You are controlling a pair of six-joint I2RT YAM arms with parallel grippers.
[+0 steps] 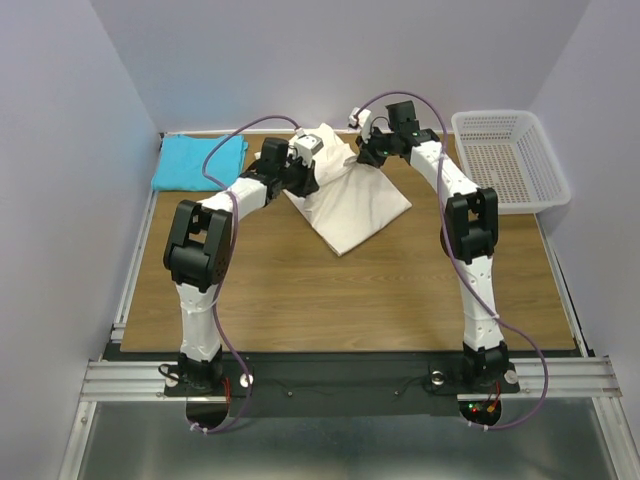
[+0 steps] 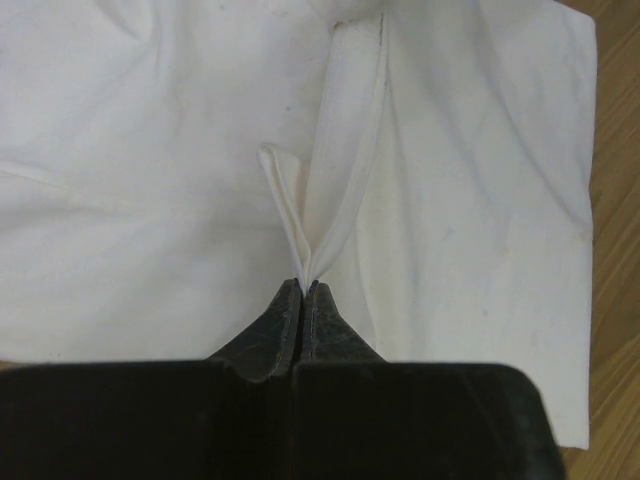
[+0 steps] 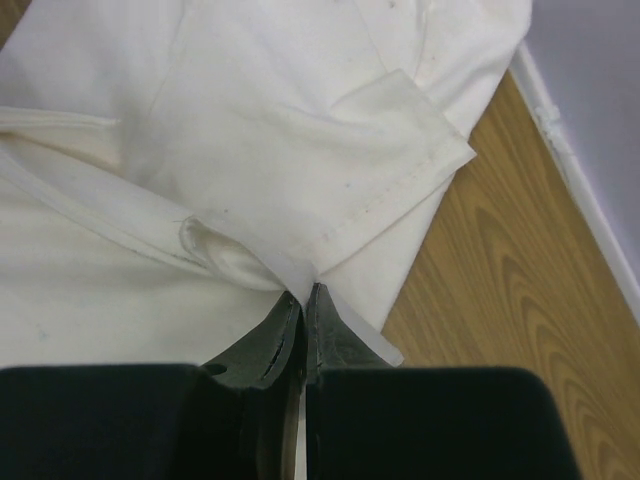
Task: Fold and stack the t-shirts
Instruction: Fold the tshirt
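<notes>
Cream-white cloth t-shirt [image 1: 352, 205], upper centre: you are pinching a fold across its middle with left gripper [image 2: 303, 288] and right gripper [image 3: 303, 293], body trailing frame-downward.

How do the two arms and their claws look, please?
The left arm and right arm have white links with black joints; a purple cable loops along each. The left claw and right claw have dark fingers, wedge-shaped, tapering to thin tips.
</notes>
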